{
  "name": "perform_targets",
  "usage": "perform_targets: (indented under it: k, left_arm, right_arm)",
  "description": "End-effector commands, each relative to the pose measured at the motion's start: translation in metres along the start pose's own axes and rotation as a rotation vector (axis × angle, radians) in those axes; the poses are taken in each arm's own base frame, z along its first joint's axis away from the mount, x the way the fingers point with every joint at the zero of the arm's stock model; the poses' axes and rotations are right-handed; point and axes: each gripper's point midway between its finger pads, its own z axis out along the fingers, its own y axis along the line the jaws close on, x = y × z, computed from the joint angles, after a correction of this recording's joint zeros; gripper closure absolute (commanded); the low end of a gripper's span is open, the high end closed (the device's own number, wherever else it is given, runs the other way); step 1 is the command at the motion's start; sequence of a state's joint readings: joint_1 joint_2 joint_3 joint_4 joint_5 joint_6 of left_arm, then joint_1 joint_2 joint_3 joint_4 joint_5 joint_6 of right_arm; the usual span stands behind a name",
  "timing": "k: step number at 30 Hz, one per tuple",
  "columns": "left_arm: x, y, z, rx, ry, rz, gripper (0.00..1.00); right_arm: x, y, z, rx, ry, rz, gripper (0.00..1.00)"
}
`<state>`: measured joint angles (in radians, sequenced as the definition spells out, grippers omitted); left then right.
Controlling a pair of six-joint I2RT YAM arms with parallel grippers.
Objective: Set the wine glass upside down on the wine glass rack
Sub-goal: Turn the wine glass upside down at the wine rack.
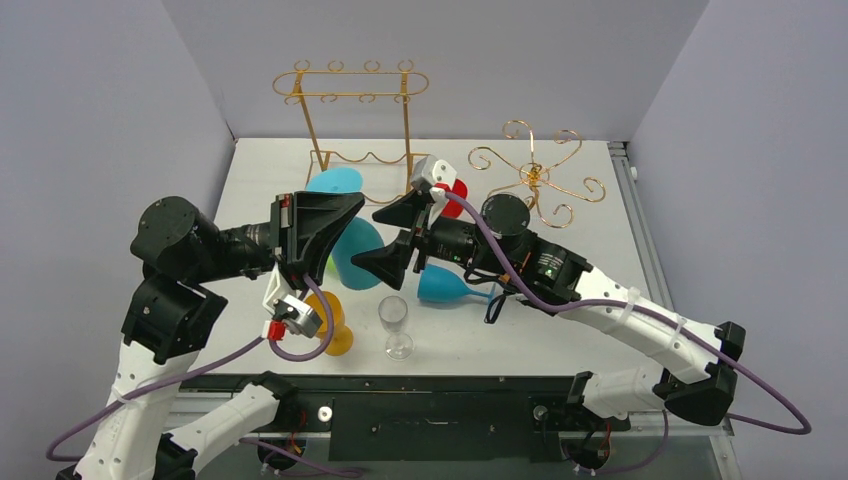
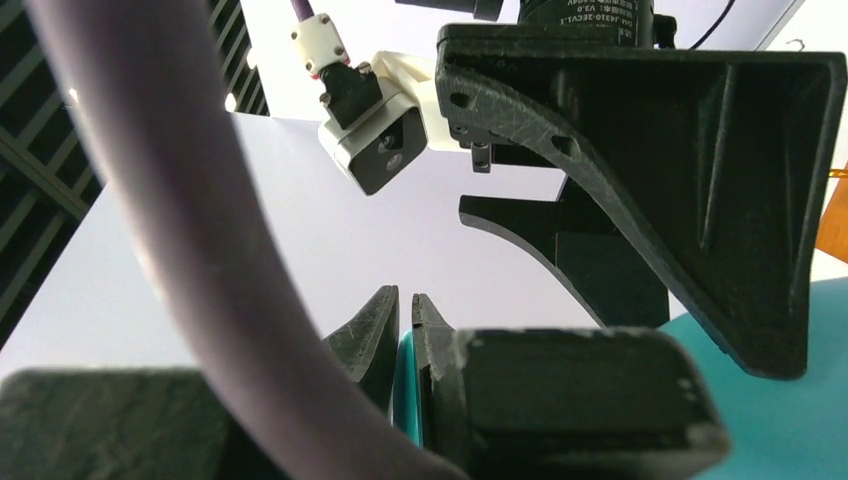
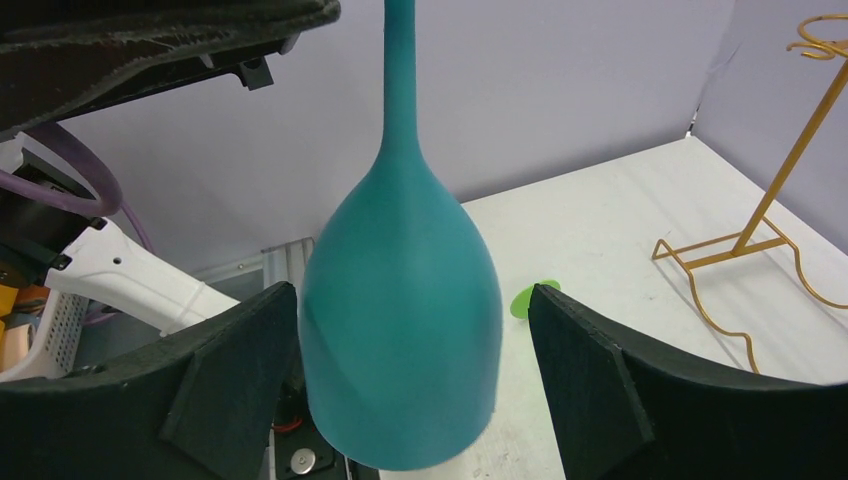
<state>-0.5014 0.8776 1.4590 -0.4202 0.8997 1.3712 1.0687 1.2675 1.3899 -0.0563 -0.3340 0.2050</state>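
Observation:
A teal wine glass (image 1: 357,250) is held off the table, with its foot (image 1: 335,181) toward the gold wine glass rack (image 1: 350,95). My left gripper (image 1: 343,213) is shut on its stem, and the teal stem shows between the closed jaws in the left wrist view (image 2: 409,365). My right gripper (image 1: 393,240) is open, with its jaws on either side of the bowl. In the right wrist view the bowl (image 3: 400,330) hangs stem up between the fingers (image 3: 230,365). The left finger is close to the bowl and the right one stands apart. The rack's foot shows at the right (image 3: 760,240).
A second, curly gold rack (image 1: 535,175) stands at the back right. A clear glass (image 1: 396,325) and an orange glass (image 1: 337,322) stand near the front. A blue glass (image 1: 445,285) lies under my right arm. A red glass (image 1: 456,190) and a green foot (image 3: 535,298) are nearby.

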Motion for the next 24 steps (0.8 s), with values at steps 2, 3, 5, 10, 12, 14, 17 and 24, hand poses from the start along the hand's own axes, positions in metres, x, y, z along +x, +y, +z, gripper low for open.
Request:
perform_targets:
  k: [2, 3, 5, 10, 12, 14, 17, 24]
  left_arm:
    - [-0.006, 0.006, 0.001, 0.002, -0.026, 0.108, 1.0]
    - [-0.007, 0.006, 0.0, 0.004, -0.029, 0.125, 1.0]
    - [-0.008, 0.007, 0.0, 0.005, -0.031, 0.146, 1.0]
    - [-0.011, 0.011, 0.0, 0.0, -0.037, 0.19, 1.0]
    - [-0.013, 0.013, -0.001, -0.004, -0.045, 0.208, 1.0]
    - [-0.015, 0.014, -0.001, -0.008, -0.049, 0.224, 1.0]
    - [-0.016, 0.015, -0.002, -0.01, -0.051, 0.244, 1.0]
    - [-0.02, 0.022, -0.003, -0.028, -0.053, 0.277, 1.0]
  right_arm:
    - [-0.01, 0.004, 0.009, -0.017, -0.057, -0.025, 0.19]
    - [-0.008, 0.001, 0.01, -0.007, -0.055, -0.025, 0.19]
    - [-0.006, -0.002, 0.013, 0.008, -0.052, -0.024, 0.19]
    - [0.001, -0.001, 0.017, 0.001, -0.047, -0.019, 0.18]
    - [0.004, 0.0, 0.019, -0.009, -0.037, -0.017, 0.18]
    - [0.006, 0.003, 0.02, -0.028, -0.034, -0.014, 0.18]
    - [0.007, 0.011, 0.022, -0.074, -0.037, -0.005, 0.18]
    - [0.009, 0.018, 0.029, -0.119, -0.024, 0.009, 0.18]
